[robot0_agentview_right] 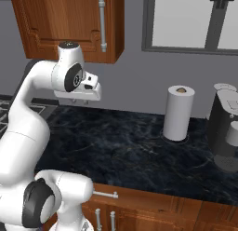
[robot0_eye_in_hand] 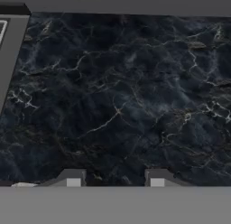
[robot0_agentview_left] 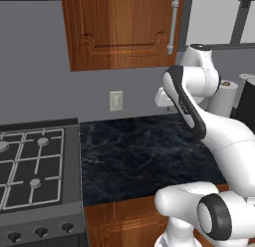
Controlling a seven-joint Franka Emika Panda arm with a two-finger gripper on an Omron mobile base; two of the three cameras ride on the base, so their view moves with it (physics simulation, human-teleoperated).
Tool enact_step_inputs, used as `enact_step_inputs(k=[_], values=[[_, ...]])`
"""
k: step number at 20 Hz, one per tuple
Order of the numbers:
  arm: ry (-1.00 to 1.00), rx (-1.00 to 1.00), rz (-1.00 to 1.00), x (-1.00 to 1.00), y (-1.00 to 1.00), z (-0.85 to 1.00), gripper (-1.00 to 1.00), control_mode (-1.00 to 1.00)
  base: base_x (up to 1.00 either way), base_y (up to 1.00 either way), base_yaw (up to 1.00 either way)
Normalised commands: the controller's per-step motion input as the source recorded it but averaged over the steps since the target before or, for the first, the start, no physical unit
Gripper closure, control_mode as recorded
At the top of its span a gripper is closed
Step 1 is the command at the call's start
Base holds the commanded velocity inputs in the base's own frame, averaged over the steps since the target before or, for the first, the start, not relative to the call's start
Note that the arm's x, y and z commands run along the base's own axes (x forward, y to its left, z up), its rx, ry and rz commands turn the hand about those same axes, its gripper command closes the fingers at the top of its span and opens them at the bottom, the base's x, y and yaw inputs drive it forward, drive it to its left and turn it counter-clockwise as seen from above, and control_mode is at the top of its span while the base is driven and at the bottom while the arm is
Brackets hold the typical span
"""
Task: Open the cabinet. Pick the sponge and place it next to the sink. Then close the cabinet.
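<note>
claw: empty, fingers apart | above dark marble counter | cabinet: door closed

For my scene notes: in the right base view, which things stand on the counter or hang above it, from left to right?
cabinet → cabinet handle → window → paper towel roll → coffee machine

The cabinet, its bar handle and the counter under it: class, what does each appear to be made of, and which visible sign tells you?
The cabinet: reddish-brown wood, smooth and slightly glossy, with visible grain and a raised-panel door.
The handle: probably brushed metal, a pale silver-grey bar.
The counter: looks like polished dark marble or similar stone, black-blue with pale veins, though a rendered surface leaves that open.
</note>
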Motion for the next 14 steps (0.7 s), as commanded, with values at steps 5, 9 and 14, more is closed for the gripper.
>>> enact_step_inputs(k=[5, 9, 14], values=[[-0.16, 0.00, -0.07, -0.12, -0.08, 0.07, -1.00, -1.00, 0.00, 0.00, 0.00], [-0.30, 0.12, -0.12, -0.22, -0.27, 0.11, -1.00, -1.00, 0.00, 0.00, 0.00], [-0.36, 0.19, -0.13, -0.54, -0.26, 0.22, -1.00, -1.00, 0.00, 0.00, 0.00]])
